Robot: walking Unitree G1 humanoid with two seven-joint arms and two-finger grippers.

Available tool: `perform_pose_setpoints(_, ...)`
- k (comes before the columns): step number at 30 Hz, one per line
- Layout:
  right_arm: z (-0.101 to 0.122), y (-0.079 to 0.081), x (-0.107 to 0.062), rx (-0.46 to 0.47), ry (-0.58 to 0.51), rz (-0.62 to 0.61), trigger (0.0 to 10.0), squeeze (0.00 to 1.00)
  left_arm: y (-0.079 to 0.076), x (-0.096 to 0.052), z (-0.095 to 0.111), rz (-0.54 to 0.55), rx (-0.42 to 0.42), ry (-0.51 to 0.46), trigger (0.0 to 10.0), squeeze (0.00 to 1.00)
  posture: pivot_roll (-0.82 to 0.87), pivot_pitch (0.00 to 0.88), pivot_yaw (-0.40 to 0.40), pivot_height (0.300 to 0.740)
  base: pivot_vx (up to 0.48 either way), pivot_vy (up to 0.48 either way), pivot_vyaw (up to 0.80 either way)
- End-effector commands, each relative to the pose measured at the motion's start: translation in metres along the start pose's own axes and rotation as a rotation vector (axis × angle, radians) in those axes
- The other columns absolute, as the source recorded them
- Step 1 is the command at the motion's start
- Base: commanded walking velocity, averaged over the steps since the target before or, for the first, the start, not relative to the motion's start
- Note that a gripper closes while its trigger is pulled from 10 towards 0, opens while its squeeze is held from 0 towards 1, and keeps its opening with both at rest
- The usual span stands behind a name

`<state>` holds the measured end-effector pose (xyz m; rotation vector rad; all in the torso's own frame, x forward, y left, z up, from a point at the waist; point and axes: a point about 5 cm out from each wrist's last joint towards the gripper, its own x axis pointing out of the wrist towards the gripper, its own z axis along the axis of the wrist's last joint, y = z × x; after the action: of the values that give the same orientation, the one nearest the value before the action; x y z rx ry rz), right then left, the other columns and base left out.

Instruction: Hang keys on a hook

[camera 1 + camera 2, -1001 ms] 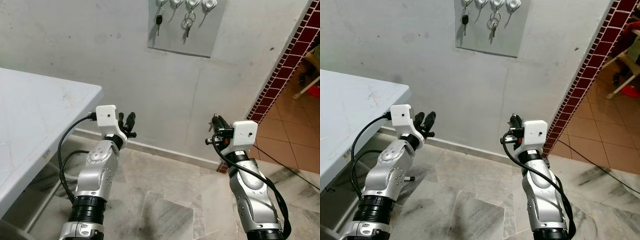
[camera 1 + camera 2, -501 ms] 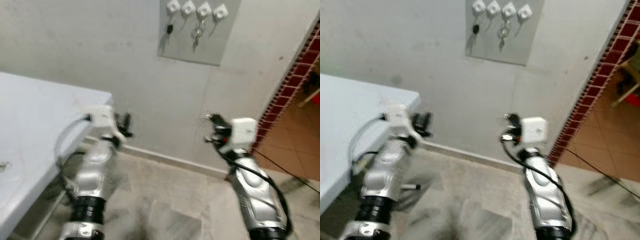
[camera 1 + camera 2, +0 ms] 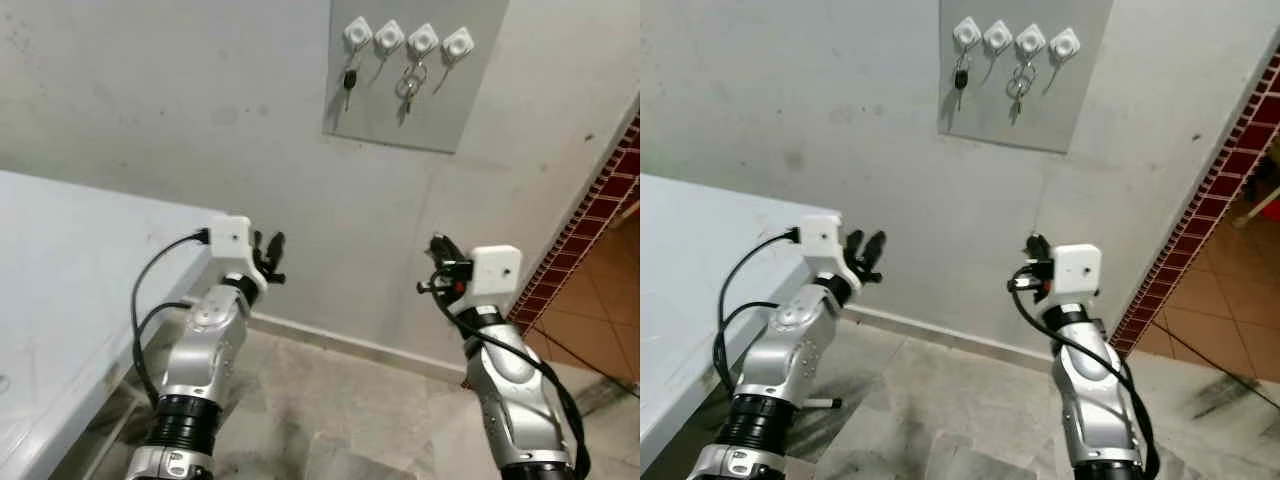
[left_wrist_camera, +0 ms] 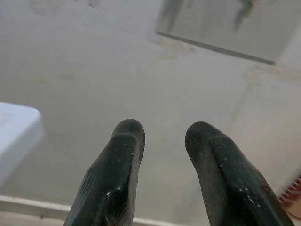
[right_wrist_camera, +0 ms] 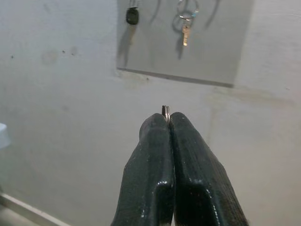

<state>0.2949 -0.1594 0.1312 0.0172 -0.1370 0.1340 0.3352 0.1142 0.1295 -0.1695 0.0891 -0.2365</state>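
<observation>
A Unitree G1 faces a grey wall (image 3: 150,110) with both arms raised. High on the wall, above and beyond both sets of fingers, a grey panel (image 3: 415,110) carries a row of four white hooks (image 3: 407,40). A dark-headed key (image 3: 349,80) hangs from the first hook on the robot's left, and a ring with a small key (image 3: 406,88) hangs from the third; the second and fourth hooks each show a bent wire below, with nothing more that can be made out on them.

The right gripper (image 5: 169,117) is clenched on a thin metal key ring (image 5: 165,111), whose edge pokes out just past the pressed-together fingertips; whatever hangs from that ring lies hidden behind the fingers (image 5: 150,155), so the keys themselves cannot be confirmed. In the wrist view the ring sits well below the panel, roughly under the gap between the dark-headed key (image 5: 132,16) and the ringed key (image 5: 186,30).

The left gripper (image 4: 162,134) is released and holds nothing, its two fingers apart and aimed at bare wall beneath the panel's lower edge. A white tabletop (image 3: 70,260) lies just beside the left arm, on its outer side, its corner close behind the fingers. To the far side of the right arm, a band of dark red tiles (image 3: 590,220) runs down the wall's edge to a marbled floor (image 3: 350,400).
</observation>
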Motion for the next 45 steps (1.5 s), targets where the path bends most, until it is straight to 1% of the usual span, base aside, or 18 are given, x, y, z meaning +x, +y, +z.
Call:
perform_pose_setpoints(1, 0.0074, 0.0092, 0.0040, 0.013, -0.033, 0.023, 10.0, 0.00, 0.0100, -0.0011, 0.0059, 0.024, 0.027, -0.011, 10.0, 0.00, 0.07, 0.000, -0.024, 0.736, 0.405, 0.000, 0.00)
perform_pose_setpoints(41, 0.0055, 0.0131, 0.0027, 0.011, -0.022, 0.042, 10.0, 0.00, 0.0107, -0.0042, 0.0016, 0.044, 0.003, 0.005, 10.0, 0.00, 0.08, 0.000, -0.028, 0.736, 0.403, 0.000, 0.00)
perform_pose_setpoints(43, 0.0056, 0.0129, 0.0027, 0.010, -0.022, 0.043, 10.0, 0.00, 0.0105, -0.0038, 0.0024, 0.058, 0.019, 0.000, 10.0, 0.00, 0.08, 0.000, -0.029, 0.736, 0.154, 0.000, 0.00)
perform_pose_setpoints(45, 0.0062, 0.0129, 0.0025, 0.004, -0.026, 0.050, 10.0, 0.00, 0.0081, -0.0038, 0.0052, 0.056, 0.013, -0.030, 10.0, 0.00, 0.08, 0.000, -0.029, 0.736, 0.000, 0.000, 0.00)
